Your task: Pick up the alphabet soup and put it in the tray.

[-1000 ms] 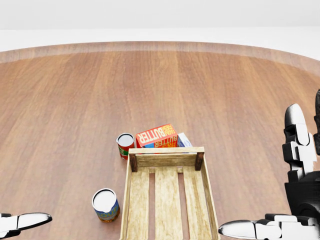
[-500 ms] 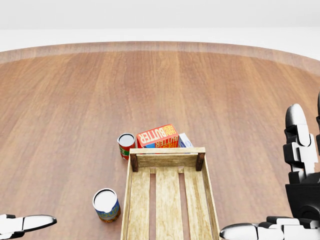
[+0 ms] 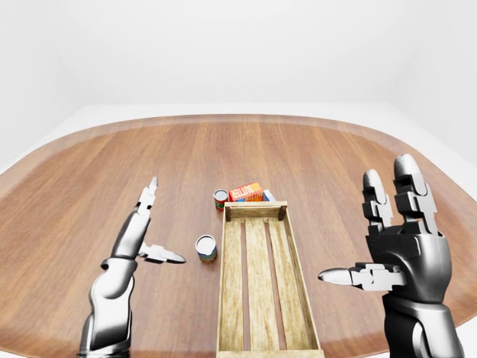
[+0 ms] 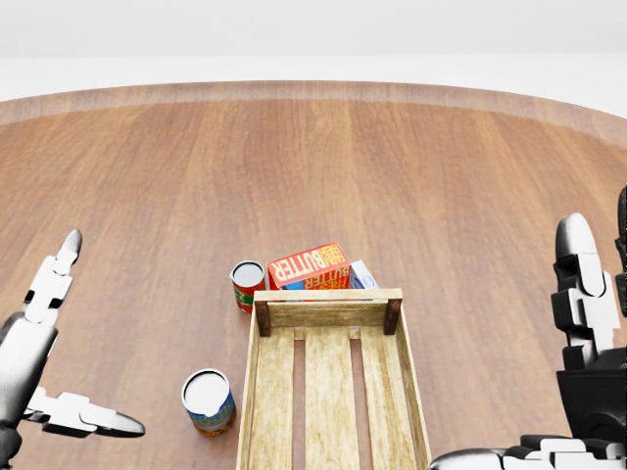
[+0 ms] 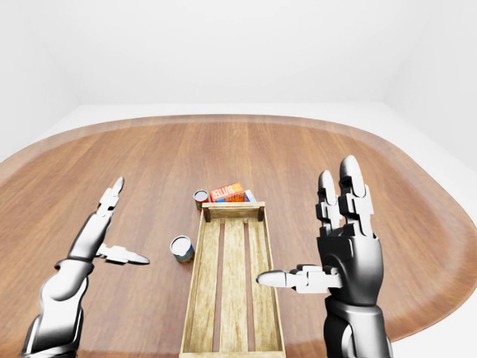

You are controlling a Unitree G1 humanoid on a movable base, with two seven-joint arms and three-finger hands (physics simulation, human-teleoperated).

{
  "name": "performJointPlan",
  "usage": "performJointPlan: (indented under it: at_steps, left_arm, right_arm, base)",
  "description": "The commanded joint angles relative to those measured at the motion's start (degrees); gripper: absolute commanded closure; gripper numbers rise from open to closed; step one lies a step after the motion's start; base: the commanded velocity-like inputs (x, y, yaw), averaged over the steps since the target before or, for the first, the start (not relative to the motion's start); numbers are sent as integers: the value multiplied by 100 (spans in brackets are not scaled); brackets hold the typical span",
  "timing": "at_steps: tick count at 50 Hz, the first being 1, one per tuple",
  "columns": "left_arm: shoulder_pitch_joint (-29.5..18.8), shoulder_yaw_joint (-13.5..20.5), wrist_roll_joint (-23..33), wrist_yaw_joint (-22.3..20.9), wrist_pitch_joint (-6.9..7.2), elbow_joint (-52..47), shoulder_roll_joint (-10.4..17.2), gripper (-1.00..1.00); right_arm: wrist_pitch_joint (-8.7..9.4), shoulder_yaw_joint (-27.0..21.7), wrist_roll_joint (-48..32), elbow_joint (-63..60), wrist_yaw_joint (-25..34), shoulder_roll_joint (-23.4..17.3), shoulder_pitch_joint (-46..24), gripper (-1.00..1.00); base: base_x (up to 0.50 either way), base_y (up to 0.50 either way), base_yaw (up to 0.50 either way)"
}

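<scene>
While nothing is yet grasped, the fingers (image 4: pixel 51 279) of the left hand (image 4: pixel 39 362) stand spread wide and empty, thumb jutting toward the head view's middle, raised above the desk (image 4: pixel 323 166) at that view's lower left. Right hand (image 3: pixel 399 250): likewise splayed, holding nothing, upright at the right of the tray (image 4: pixel 328 392). Alphabet soup, judged to be the blue-and-yellow-labelled can (image 4: pixel 208 400): stands on the desk just beside the tray's left wall, apart from it, nearer the left hand than the right; label text too small to confirm. Orientation: upright, long axis vertical, pale lid facing up. Second can (image 4: pixel 246 284), red and green label: upright by the tray's far left corner. Butter box (image 4: pixel 309 266): lying just past the tray's far wall, a blue-and-white carton (image 4: pixel 361 275) partly hidden beside it. Tray: wooden, slatted, empty, long axis running up the view. Step in hand, as judged: approach before the pick. Next move calls for bringing the left hand rightward and down to the can's side, fingers closing round its body without tipping it.
</scene>
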Motion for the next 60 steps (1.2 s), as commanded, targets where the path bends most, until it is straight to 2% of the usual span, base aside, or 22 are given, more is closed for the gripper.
performJointPlan:
  at_steps: [1,2,5,6,7,8,10,12,16,17,21,27,35,37,49,51,53,56,60]
  left_arm:
    - [-1130,-368,1410,57,0,1877,708,-100]
    - [-1444,-466,1586,178,0,2171,795,-100]
    - [-1470,-470,1599,189,0,2204,800,-100]
    - [-1893,-639,1807,142,0,2611,875,-100]
    - [-2055,-707,1906,191,0,2870,930,-100]
    - [-2275,-719,1735,-93,0,3159,897,-100]
    - [-2496,-827,1952,148,0,3570,1010,-100]
    - [-2528,-841,1897,-93,0,3605,1016,-100]
    - [-2664,-899,2058,-125,0,3859,1080,-100]
    - [-2675,-909,2061,-262,0,3882,1074,-100]
    - [-2801,-904,1877,-528,0,4084,1034,-100]
    - [-3108,-1053,2037,-244,0,4772,1132,-100]
    - [-3450,-1121,1941,-182,0,5497,1090,-100]
    - [-3585,-1199,1993,-2,0,5887,1111,-100]
    - [-3731,-1408,1943,-304,0,6273,926,-100]
    - [-3693,-1384,1867,-496,0,6244,873,-100]
    - [-3812,-1426,1930,-283,0,6541,850,-100]
    - [-3884,-1443,1899,-315,0,6667,827,-100]
    - [-4049,-1565,2074,-141,0,7102,828,-100]
  right_arm:
    - [0,117,-43,-62,-44,-29,26,-100]
    - [0,134,-41,-107,-62,-37,2,-100]
    - [0,136,-38,-111,-68,-42,1,-100]
    - [0,148,-31,-154,-58,-57,-2,-100]
    - [0,154,-31,-168,-55,-60,0,-100]
    - [0,191,-63,-165,-53,-59,16,-100]
    - [0,262,-96,-150,-51,-64,40,-100]
    - [0,292,-97,-172,-69,-72,52,-100]
    - [0,338,-112,-187,-99,-87,64,-100]
    - [0,365,-118,-173,-106,-86,73,-100]
    - [0,446,-137,-195,-172,-120,66,-100]
    - [0,376,-91,-207,-218,-123,51,-100]
    - [0,352,-71,-261,-191,-119,51,-100]
    - [0,335,-59,-259,-174,-111,77,-100]
    - [0,240,-42,-234,-132,-76,81,-100]
    - [0,200,-3,-222,-115,-62,78,-100]
    - [0,157,11,-202,-93,-53,86,-100]
    - [0,164,-17,-217,-67,-45,106,-100]
    - [0,126,-5,-258,-50,-28,114,-100]
  base:
    - [0,0,0]
    - [0,0,0]
    - [0,0,0]
    - [0,0,0]
    - [0,0,0]
    - [0,0,0]
    - [0,0,0]
    - [0,0,0]
    - [0,0,0]
    - [0,0,0]
    - [0,0,0]
    - [0,0,0]
    - [0,0,0]
    - [0,0,0]
    - [0,0,0]
    - [0,0,0]
    - [0,0,0]
    - [0,0,0]
    - [0,0,0]
